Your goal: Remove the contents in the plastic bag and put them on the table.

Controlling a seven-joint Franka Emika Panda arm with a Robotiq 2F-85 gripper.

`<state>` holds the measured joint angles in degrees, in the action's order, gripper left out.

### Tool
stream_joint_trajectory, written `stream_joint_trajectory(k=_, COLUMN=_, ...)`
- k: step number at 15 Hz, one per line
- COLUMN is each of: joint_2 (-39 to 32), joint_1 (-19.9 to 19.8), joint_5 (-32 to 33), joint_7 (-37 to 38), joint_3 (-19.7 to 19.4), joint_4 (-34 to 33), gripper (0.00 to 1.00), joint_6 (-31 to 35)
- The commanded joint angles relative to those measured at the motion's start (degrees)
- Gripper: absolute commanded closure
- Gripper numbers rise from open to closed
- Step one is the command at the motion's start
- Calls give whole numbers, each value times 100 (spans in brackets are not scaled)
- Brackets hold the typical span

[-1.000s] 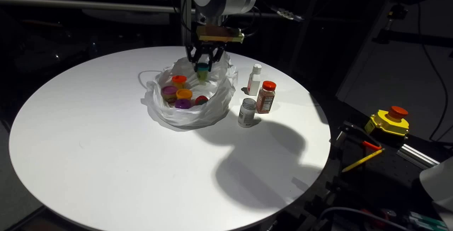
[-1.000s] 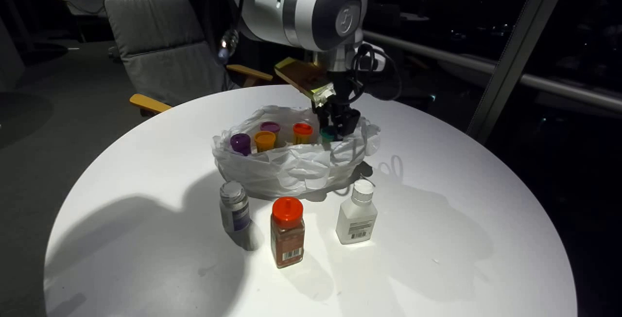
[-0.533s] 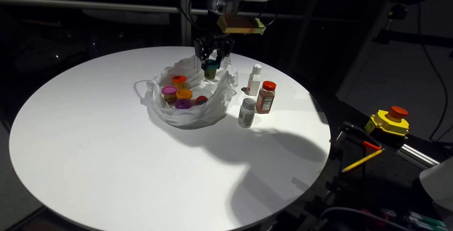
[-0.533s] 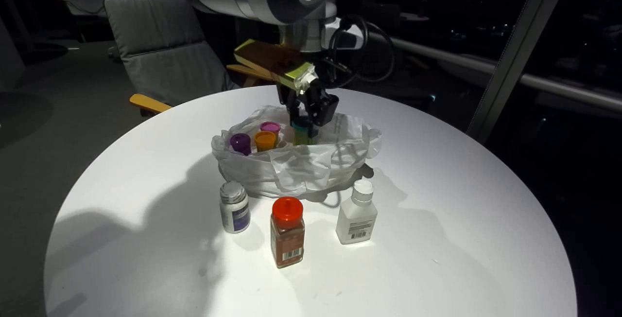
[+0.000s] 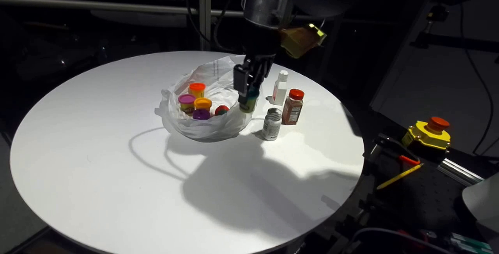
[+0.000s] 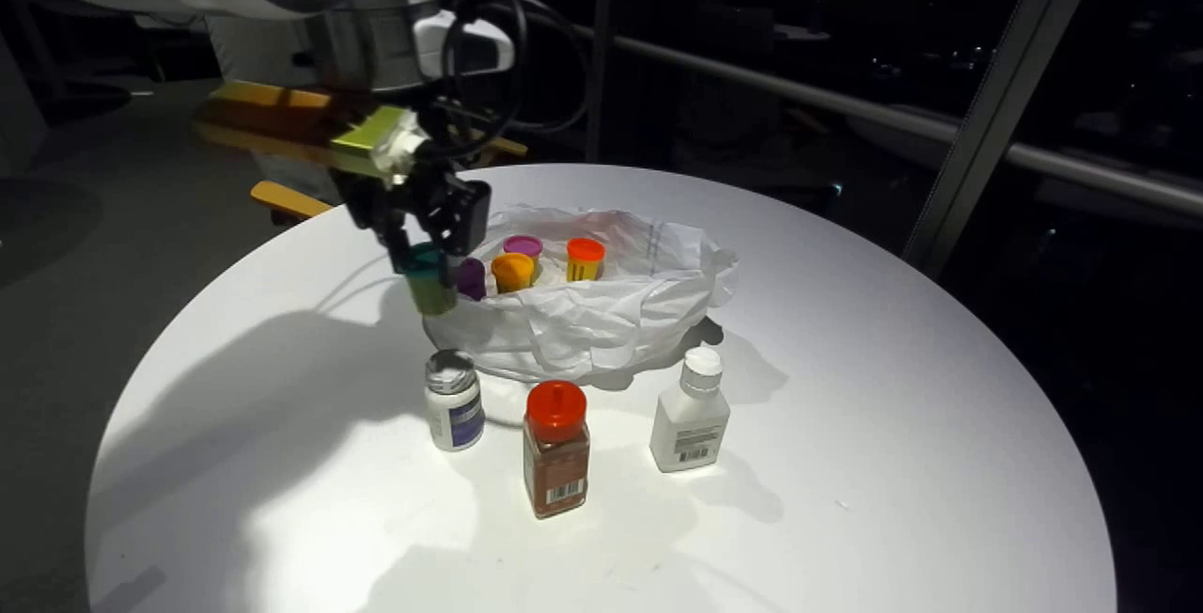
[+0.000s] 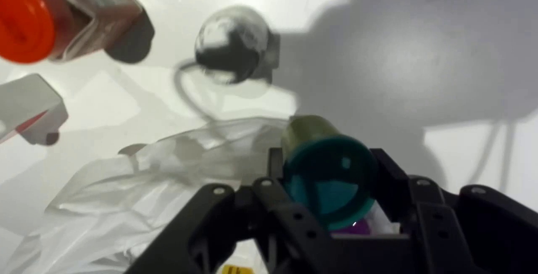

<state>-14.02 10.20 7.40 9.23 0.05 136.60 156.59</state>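
You're clamping the teal pot [image 7: 331,181] in part-closed fingers [image 7: 391,183]; three bottles [image 6: 556,467] are standing on the surface [image 6: 846,519], five more pots [image 5: 203,104] are waiting in the bag [image 6: 592,326].

No words I can read. Red-capped jar [image 6: 554,467]: barcode [image 6: 566,491], print too sm. White btl [image 6: 691,420]: another barcode [image 6: 694,454] + tiny lines. White jar [image 6: 453,411]: purple lbl [image 6: 466,421], txt illegible to me. Orange-red-lidded pot [image 6: 585,260]: dark marks, can't ID.
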Motion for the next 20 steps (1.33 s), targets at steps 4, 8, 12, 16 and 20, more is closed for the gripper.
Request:
stream_joint_trajectory(k=4, joint_2=533, joint_1=234, joint_5=-182, joint_7=-59, joint_3=722, joint_4=1204, gripper=72, joint_6=613)
stream_joint_trajectory(k=8, joint_2=18, joint_1=414, joint_5=-47, joint_7=477, joint_3=659, joint_4=1030, gripper=72, joint_6=1212)
stream_joint_trajectory(k=12, joint_2=-384, joint_1=1006, joint_5=723, joint_7=1348, joint_3=-75, joint_4=810, gripper=72, joint_6=1415)
stream_joint_trajectory(k=16, joint_2=-757, joint_1=1495, joint_5=1111, joint_7=1873, joint_3=-604, joint_4=608, gripper=72, joint_6=1346)
stream_joint_trajectory(k=20, joint_2=-515, joint_1=1605, joint_5=1056, joint_7=1939, joint_3=-725, joint_4=711, gripper=7, joint_6=1443)
